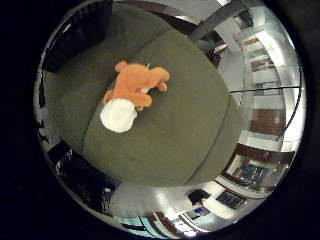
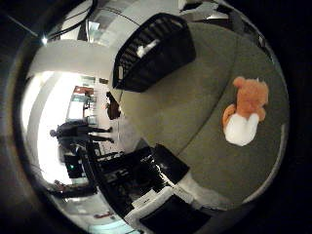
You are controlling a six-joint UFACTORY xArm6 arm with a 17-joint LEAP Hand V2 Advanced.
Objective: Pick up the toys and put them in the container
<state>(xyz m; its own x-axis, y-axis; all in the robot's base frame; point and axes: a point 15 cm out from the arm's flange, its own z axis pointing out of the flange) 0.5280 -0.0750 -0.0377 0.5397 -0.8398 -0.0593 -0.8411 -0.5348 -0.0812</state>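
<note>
Your fingers do not show in either palm view, so you cannot tell whether they are released or clenched. The orange and white plush toy (image 1: 132, 95) lies alone on the grey-green cushion (image 1: 190, 130), with bare cushion all around it and the cushion's rounded edge well apart from it. The black slatted container (image 2: 153, 51) stands on the same cushion, well apart from the toy, with something pale inside it. Your palm looks down on the toy from above, not close.
</note>
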